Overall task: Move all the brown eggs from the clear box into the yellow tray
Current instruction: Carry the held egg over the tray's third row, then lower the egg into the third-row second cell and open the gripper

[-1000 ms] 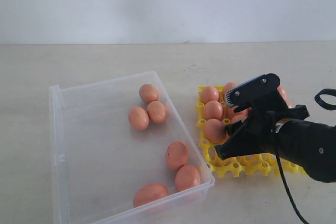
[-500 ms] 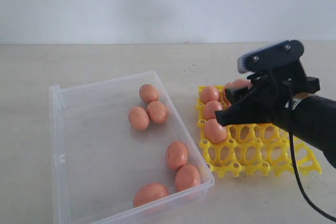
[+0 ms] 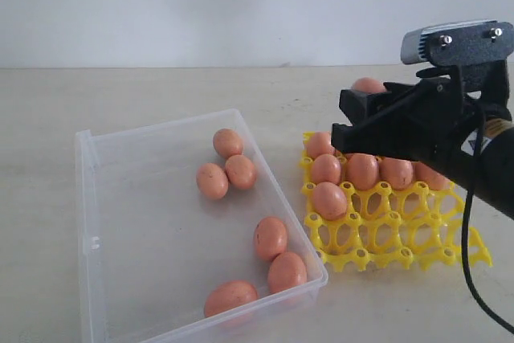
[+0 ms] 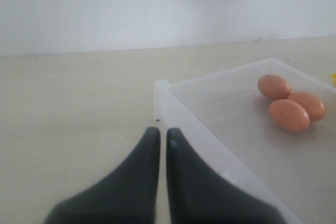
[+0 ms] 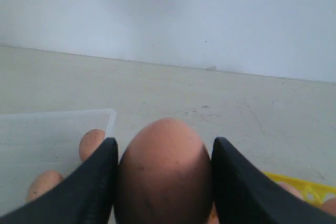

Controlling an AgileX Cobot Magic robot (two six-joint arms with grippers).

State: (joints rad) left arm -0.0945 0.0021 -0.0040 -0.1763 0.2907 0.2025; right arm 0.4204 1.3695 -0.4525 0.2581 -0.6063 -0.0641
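My right gripper (image 3: 355,118) hangs above the far side of the yellow tray (image 3: 401,238), shut on one brown egg (image 3: 368,84). In the right wrist view that egg (image 5: 163,177) fills the gap between the two black fingers of the gripper (image 5: 164,148). Several brown eggs (image 3: 329,200) sit in the tray's cups at its left and far side. The clear box (image 3: 120,198) on the left holds several more eggs (image 3: 271,238). My left gripper (image 4: 161,135) is shut and empty, just outside a corner of the box (image 4: 199,129); it is out of the exterior view.
The pale tabletop (image 3: 161,90) ends at a white wall behind. The right arm's black body and its cable (image 3: 474,263) hang over the tray's right side. Three of the box's eggs (image 4: 289,115) lie grouped in the left wrist view.
The right gripper has risen from low over the tray, with the egg between its fingers. More of the tray and its eggs now show.
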